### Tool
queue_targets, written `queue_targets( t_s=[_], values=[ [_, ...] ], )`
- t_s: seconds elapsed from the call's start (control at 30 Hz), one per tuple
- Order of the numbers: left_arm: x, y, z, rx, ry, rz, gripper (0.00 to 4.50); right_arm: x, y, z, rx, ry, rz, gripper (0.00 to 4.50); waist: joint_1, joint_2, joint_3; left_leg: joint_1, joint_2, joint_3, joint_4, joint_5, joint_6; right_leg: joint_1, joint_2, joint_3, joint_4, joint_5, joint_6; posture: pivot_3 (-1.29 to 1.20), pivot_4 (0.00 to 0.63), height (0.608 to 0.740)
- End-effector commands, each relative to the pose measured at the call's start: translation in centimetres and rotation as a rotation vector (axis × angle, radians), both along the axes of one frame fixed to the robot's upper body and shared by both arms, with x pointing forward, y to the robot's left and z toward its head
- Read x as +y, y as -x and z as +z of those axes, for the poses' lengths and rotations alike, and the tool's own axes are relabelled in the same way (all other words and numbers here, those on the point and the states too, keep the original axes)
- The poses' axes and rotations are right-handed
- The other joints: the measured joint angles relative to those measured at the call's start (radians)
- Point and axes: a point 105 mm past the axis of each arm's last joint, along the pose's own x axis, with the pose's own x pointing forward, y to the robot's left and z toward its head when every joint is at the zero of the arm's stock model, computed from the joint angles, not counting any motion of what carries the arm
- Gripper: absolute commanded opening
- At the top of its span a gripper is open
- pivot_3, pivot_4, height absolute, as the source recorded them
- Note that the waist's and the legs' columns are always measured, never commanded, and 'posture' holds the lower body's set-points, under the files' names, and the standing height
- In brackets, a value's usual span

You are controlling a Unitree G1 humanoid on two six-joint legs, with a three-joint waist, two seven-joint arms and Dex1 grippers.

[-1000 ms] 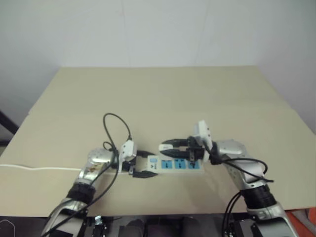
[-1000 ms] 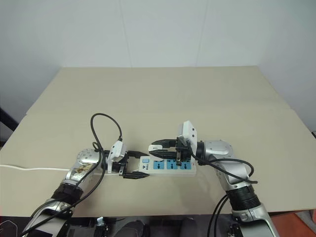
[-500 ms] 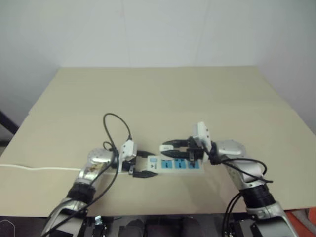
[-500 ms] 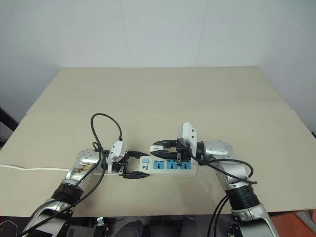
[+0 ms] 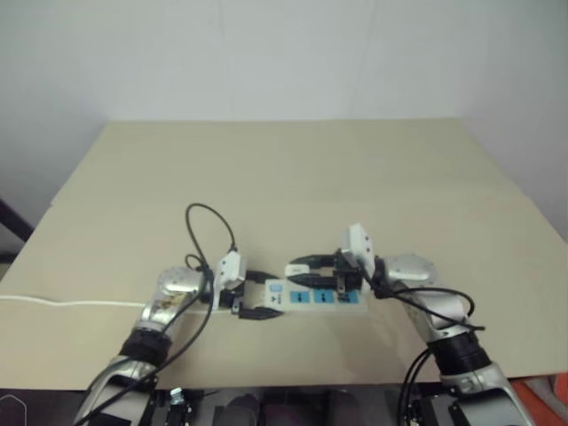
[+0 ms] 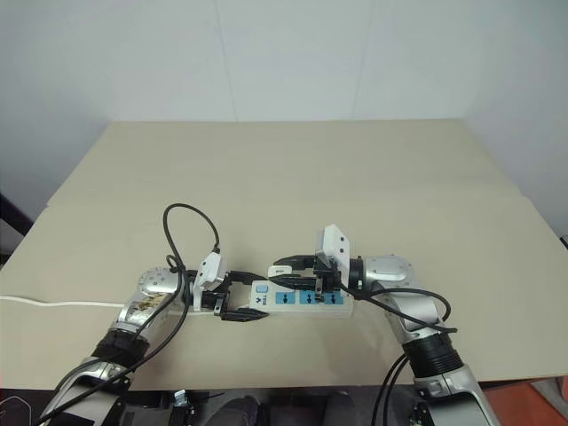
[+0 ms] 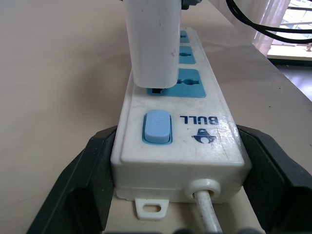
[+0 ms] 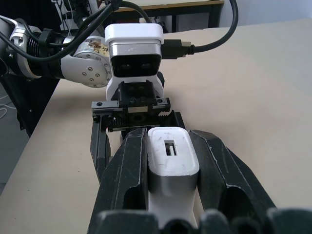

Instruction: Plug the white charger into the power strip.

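Nearest the robot, on the beige table (image 6: 355, 177), the left gripper (image 6: 238, 295) lies low with its two black fingers (image 7: 80, 185) clamped on the switch end of the power strip (image 6: 300, 298), one finger on each long side, touching the casing. The strip lies flat on the table, its white cord (image 7: 207, 214) leaving between those fingers; the pale blue switch (image 7: 157, 127) sits just beyond the cord exit, then the row of blue sockets (image 7: 189, 82). From the opposite side, the right gripper (image 6: 282, 267) reaches level over the strip, its fingers (image 8: 129, 180) pinching the white charger (image 8: 171, 161) by its two flat sides. In the left wrist view the charger (image 7: 152, 41) stands upright over the socket nearest the switch, its lower edge just above the strip's face, with a dark prong showing in the narrow gap. A thin white cable (image 6: 58, 303) runs off the table's left edge. Beyond the arms lies bare tabletop, then a white wall (image 6: 284, 53).
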Motion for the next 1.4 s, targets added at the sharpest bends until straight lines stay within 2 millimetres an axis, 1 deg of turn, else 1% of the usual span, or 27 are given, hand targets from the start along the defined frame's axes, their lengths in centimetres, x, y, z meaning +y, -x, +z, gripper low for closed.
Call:
queue_targets(
  t_s=[0.03,0.23,0.37,0.57,0.87,1.4],
  values=[
    [0.2,-0.1,0.0,-0.010,-0.027,0.002,3.28,-0.2,0.2,0.4,-0.039,-0.012,0.009,1.10,0.000,0.000,0.000,0.000,0.000,0.000,0.000,0.000,0.000,0.000,0.000,0.000,0.000,0.000,0.000,0.00,0.150,0.740],
    [0.1,-0.1,0.0,-0.010,-0.026,0.003,3.28,-0.3,0.6,-0.2,-0.052,-0.019,0.031,1.10,0.000,0.000,0.000,0.000,0.000,0.000,0.000,0.000,0.000,0.000,0.000,0.000,0.000,0.000,0.000,0.00,0.150,0.740],
    [0.1,-0.1,0.1,-0.010,-0.022,0.001,3.28,-0.3,1.1,-0.5,-0.063,-0.017,0.084,1.10,0.000,0.000,0.000,0.000,0.000,0.000,0.000,0.000,0.000,0.000,0.000,0.000,0.000,0.000,0.000,0.00,0.150,0.740],
    [0.1,-0.1,0.1,-0.008,-0.022,-0.003,3.28,-0.4,0.8,-1.4,-0.044,-0.006,0.098,1.10,0.001,0.000,0.000,0.001,0.000,0.000,0.000,0.000,0.000,0.001,0.000,0.000,0.000,0.000,0.000,0.00,0.150,0.740],
    [0.1,0.0,0.0,-0.008,-0.023,-0.002,3.28,-0.1,0.3,-2.2,-0.035,-0.024,0.094,1.10,-0.001,0.000,0.000,0.003,0.000,0.000,0.000,0.000,0.000,0.002,0.000,0.000,0.000,0.000,0.000,0.00,0.150,0.740],
    [0.1,0.1,-0.1,-0.005,-0.026,-0.003,3.28,0.0,0.7,-4.5,-0.009,0.011,0.102,1.10,-0.001,0.000,-0.003,0.006,0.001,0.000,-0.001,-0.001,0.002,0.004,0.001,0.001,0.001,0.000,0.000,0.00,0.150,0.740]
  ],
)
